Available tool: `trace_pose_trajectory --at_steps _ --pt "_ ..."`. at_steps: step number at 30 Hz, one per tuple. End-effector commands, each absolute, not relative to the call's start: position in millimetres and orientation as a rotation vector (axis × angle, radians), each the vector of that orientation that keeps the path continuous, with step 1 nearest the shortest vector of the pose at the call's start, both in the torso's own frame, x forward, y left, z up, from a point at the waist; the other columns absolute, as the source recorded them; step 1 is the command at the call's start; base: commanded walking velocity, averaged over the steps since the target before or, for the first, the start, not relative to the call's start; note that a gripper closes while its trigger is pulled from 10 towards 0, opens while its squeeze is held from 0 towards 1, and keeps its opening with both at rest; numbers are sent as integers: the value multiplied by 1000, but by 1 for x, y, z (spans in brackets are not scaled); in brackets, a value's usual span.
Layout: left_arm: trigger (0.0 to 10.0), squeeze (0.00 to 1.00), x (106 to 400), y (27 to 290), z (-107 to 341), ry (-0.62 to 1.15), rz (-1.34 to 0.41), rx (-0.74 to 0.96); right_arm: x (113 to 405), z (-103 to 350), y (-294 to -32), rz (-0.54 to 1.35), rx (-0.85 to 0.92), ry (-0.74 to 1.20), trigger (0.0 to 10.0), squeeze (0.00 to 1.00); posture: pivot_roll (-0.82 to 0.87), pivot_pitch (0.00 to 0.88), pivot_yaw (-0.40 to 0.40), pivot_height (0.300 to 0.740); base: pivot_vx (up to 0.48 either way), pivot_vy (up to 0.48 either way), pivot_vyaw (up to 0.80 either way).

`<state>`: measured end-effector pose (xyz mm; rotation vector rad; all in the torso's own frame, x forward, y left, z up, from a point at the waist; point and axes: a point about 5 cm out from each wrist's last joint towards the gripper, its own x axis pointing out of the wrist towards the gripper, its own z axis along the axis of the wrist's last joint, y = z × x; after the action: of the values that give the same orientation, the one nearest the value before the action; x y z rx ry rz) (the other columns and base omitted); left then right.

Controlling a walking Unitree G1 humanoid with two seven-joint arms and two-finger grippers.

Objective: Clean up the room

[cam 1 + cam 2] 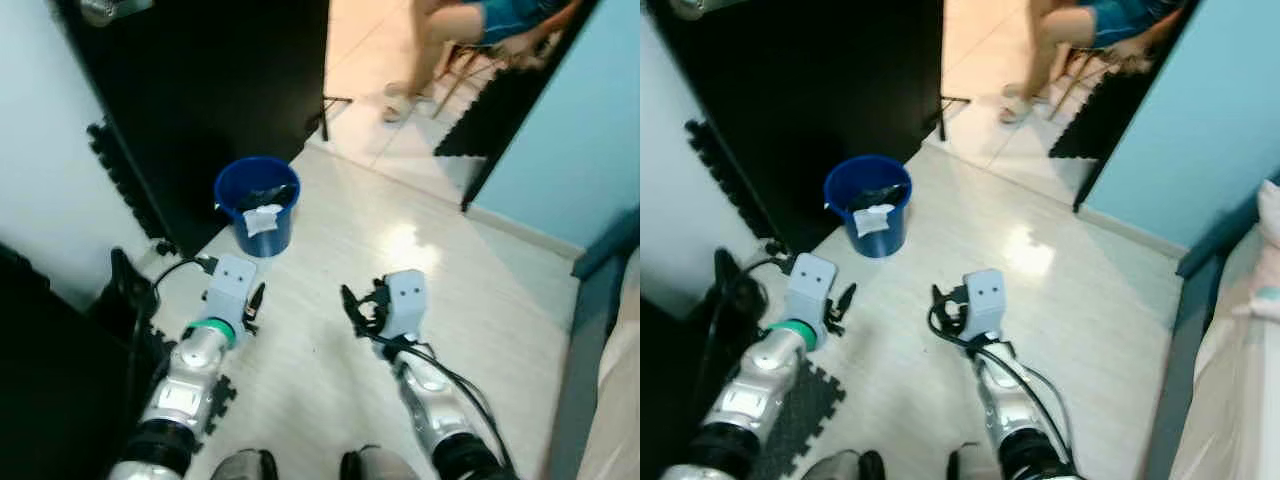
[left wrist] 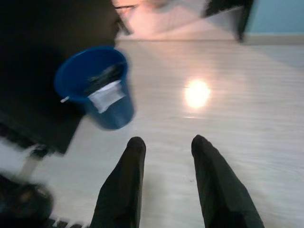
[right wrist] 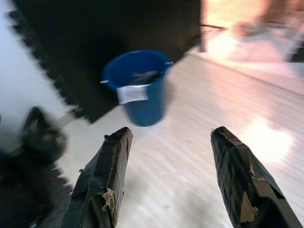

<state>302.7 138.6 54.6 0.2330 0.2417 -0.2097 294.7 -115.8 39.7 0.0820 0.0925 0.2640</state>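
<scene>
Bucket (image 1: 257,205), blue, stands on the pale floor (image 1: 400,300) ahead of me and a little to my left, just beside a large black panel (image 1: 200,90). A white label or scrap of paper (image 1: 264,218) hangs over its near rim; something dark lies inside, which I cannot identify.

Left gripper (image 1: 254,303) is held high over the floor, short of the bucket and apart from it. Left wrist view: jaws spread, nothing between the two black fingers (image 2: 121,190), bucket ahead beyond them.

Right gripper (image 1: 358,306) is held at about the same height, to the right of the left one, over bare floor. Right wrist view: jaws spread wide, holding nothing; worn tape shows on the fingers (image 3: 102,185).

Black foam mat tiles (image 1: 795,405) lie under the left arm. Dark cable and a black object (image 1: 125,290) sit by the white wall on my left.

Through the doorway (image 1: 420,90), a person's legs (image 1: 435,50) beside a chair. Blue wall (image 1: 570,140) on my right, edge of a bed (image 1: 1240,340) at far right.

Wrist views are somewhat blurred.
</scene>
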Motion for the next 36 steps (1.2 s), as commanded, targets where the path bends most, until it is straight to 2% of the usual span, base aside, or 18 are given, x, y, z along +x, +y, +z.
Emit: trace_pose_trajectory --at_steps 1,10,36 --pt "10000 0 300 137 49 269 -225 232 289 30 -118 254 93 139 10000 0 11 30 56 740 0 0 -781" --pt "10000 0 303 135 41 299 -233 251 270 0 -133 233 37 281 10000 0 6 8 47 740 0 0 -779" --pt "10000 0 311 130 46 266 -238 259 281 8 -132 243 31 247 10000 0 3 0 36 740 0 0 -775"
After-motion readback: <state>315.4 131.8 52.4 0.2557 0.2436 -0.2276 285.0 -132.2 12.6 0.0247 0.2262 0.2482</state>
